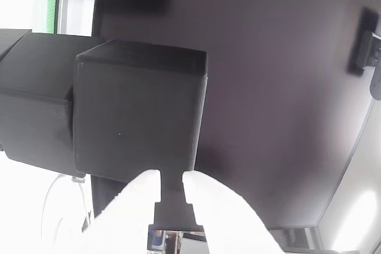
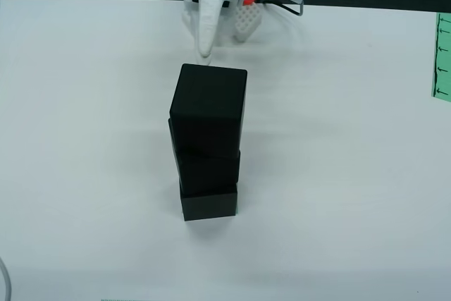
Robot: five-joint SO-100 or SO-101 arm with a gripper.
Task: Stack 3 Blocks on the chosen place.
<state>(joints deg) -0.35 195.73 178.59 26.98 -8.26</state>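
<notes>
Close up, my end effector [image 1: 171, 185] has its white tips barely parted, gripping nothing, just off the top block [image 2: 208, 108]. Three blocks [image 2: 206, 151] stand stacked mid-surface [image 2: 338, 174]. Light, rigid, smooth-faced: grip opposite flat faces.

A lab-like bench: plain white tabletop [image 2: 352, 174], green ruled strip [image 2: 441, 54] at its edge.
</notes>
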